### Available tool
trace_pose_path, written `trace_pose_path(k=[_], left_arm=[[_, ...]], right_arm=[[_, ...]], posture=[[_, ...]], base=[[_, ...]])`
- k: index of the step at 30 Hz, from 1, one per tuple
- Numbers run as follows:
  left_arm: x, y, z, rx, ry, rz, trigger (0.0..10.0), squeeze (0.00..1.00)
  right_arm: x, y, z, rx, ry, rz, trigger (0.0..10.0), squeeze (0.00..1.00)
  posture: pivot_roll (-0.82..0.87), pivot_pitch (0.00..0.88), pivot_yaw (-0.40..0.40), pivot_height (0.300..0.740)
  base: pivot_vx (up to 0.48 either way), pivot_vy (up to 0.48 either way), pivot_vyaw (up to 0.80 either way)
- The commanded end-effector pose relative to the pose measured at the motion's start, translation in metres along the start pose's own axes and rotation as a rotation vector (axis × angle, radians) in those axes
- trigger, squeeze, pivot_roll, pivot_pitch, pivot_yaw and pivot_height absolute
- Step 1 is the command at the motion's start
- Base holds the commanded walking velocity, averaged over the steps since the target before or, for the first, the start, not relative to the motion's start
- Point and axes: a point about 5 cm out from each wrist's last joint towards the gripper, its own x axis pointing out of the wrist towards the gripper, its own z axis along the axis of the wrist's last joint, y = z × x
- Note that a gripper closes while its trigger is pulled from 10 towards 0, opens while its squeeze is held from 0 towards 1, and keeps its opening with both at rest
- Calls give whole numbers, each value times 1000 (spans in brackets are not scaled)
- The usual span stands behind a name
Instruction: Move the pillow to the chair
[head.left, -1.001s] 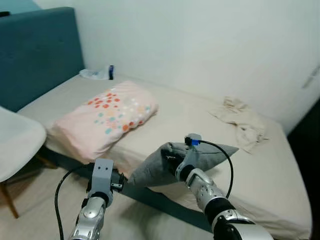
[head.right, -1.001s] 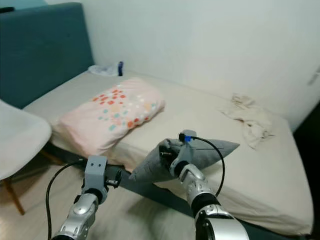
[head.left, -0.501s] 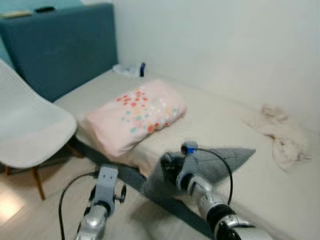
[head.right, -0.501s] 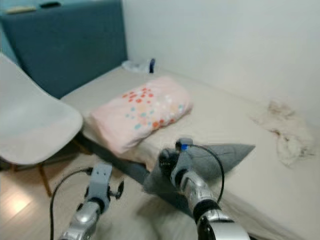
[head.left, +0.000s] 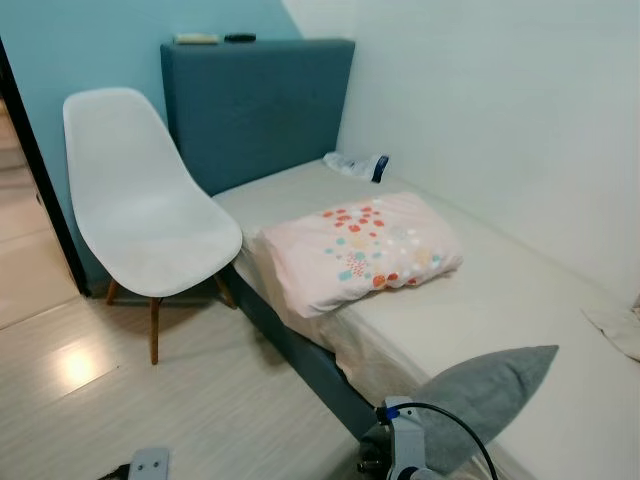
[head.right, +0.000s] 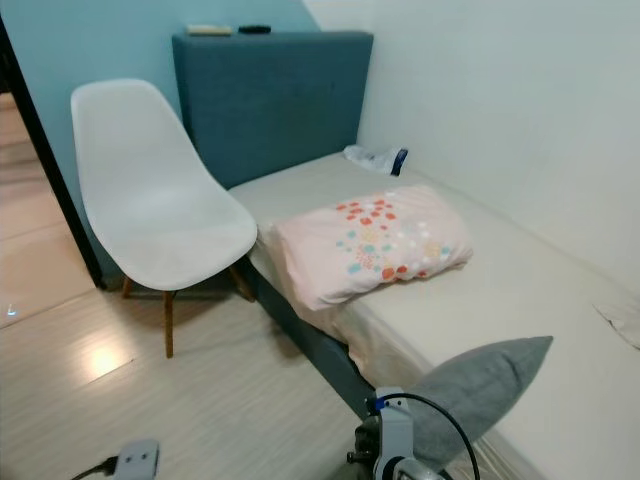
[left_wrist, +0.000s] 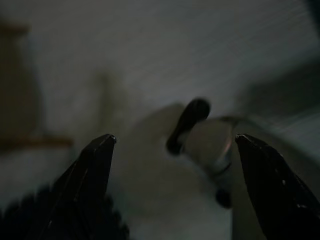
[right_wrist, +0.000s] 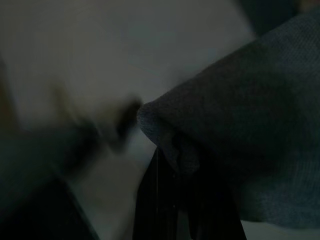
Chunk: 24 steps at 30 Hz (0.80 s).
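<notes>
A grey pillow (head.left: 490, 385) hangs over the near edge of the bed (head.left: 520, 290), low on the right. My right gripper (right_wrist: 182, 170) is shut on one corner of it, and the right wrist (head.left: 400, 455) shows just below the pillow. A white shell chair (head.left: 150, 230) on wooden legs stands to the left, beside the bed, with its seat bare. My left gripper (left_wrist: 175, 145) is open and holds nothing, low over a blurred pale floor. The top of its wrist (head.left: 150, 465) peeks in at the bottom edge.
A pink dotted pillow (head.left: 365, 245) lies on the bed near the teal headboard (head.left: 260, 100). A bag and a blue can (head.left: 378, 167) sit by the wall. A cloth (head.left: 625, 330) lies at the right edge. Wooden floor (head.left: 150, 400) stretches between me and the chair.
The camera has swung left, so the whole chair and the headboard have come into sight. Both arms now sit lower in the picture. My right gripper still holds the grey pillow.
</notes>
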Motion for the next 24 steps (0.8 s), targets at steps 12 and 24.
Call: trace_pose_path(k=[12,24], left_arm=[[-3,-10,-20,-7,129,-112,10000,0],[-4,-9,-23,-25,143,-120,10000,0]], right_arm=[[1,7,-10,-75,70,22,10000,0],[1,6,-11,-86,74,14,10000,0]], posture=[[210,0,-118,740],[215,0,-124,740]], base=[[0,0,761],[0,0,763]])
